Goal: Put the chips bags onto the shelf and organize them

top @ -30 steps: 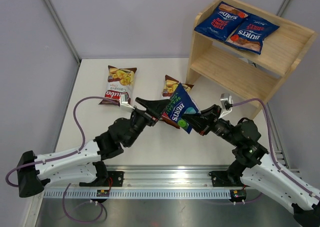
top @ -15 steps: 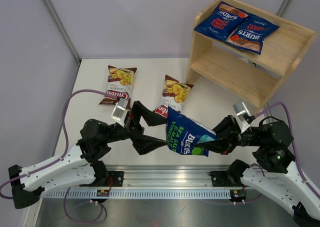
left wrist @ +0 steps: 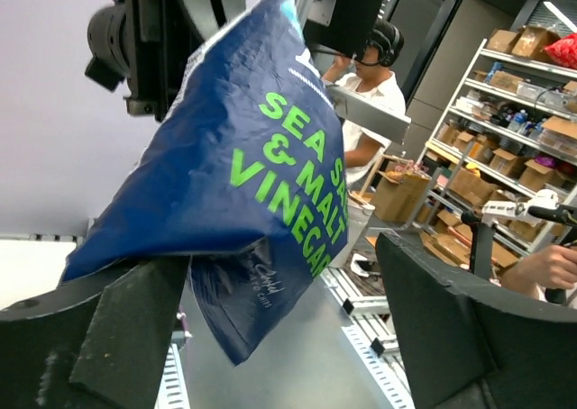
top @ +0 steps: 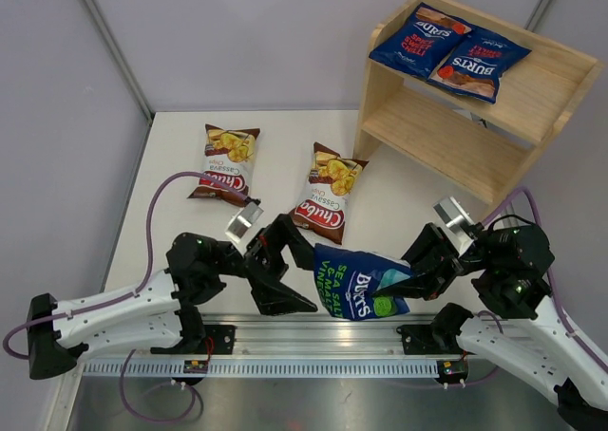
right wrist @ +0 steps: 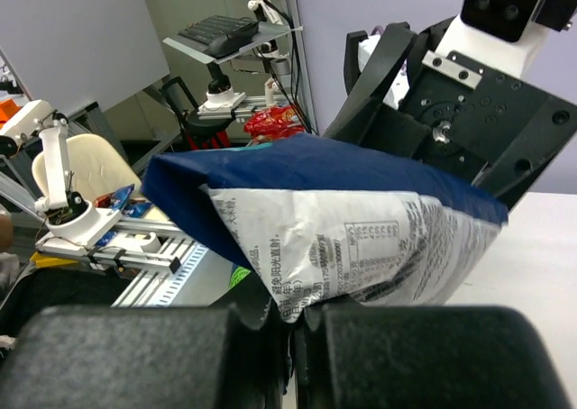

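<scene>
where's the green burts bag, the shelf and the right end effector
green burts bag (top: 353, 281), top external view, middle of its blue front
shelf (top: 446, 135), top external view, bare lower board
right end effector (right wrist: 294, 330), right wrist view, midway between its closed fingertips

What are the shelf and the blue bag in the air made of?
The shelf looks like bare wood: pale, matte, flat unpainted boards. The blue bag seems to be thin plastic film: glossy, creased and crumpled, with printed lettering.
</scene>
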`<state>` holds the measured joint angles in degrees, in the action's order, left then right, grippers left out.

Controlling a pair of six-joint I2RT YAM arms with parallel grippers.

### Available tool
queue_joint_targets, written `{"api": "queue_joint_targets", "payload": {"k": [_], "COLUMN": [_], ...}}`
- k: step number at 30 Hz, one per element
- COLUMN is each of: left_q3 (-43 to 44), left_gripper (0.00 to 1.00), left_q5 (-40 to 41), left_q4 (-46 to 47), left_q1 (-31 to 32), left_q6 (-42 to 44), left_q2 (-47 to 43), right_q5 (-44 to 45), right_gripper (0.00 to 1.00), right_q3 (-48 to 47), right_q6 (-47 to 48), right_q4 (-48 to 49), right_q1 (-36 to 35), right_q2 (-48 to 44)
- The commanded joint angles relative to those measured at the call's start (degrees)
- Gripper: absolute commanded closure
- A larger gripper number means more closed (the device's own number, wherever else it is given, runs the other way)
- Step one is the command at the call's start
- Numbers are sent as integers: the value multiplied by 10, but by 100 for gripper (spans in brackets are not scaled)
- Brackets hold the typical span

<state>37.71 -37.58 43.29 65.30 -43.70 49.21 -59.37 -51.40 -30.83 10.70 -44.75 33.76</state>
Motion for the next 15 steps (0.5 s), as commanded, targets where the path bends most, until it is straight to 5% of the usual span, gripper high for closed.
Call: {"api": "queue_joint_targets", "payload": {"k": [1, 2, 6, 8, 13, 15], "left_q3": [4, 2, 6, 16, 28, 30], "left_gripper": [19, 24, 76, 90, 100, 100], "left_q5": [23, 31, 105, 130, 145, 159], "left_q4": [20, 11, -47, -99, -161, -195], "left_q1": [6, 6, 7, 7, 7, 7], "left_q6": [20, 24, 46, 69, 108, 137], "left_q2": [-40, -46, -70, -79, -92, -108], "right_q5": [-2, -1, 2, 9, 41, 72], "right_gripper": [98, 98, 98, 96, 89, 78], "right_q3": [-2, -3, -8, -8, -18, -25], "right_q6": [2, 7, 19, 31, 65, 74], "right_q4": [16, 9, -12, -30, -96, -127], "right_q1": [-2, -2, -2, -2, -3, -2], "right_q2": [10, 10, 16, 12, 3, -6]}}
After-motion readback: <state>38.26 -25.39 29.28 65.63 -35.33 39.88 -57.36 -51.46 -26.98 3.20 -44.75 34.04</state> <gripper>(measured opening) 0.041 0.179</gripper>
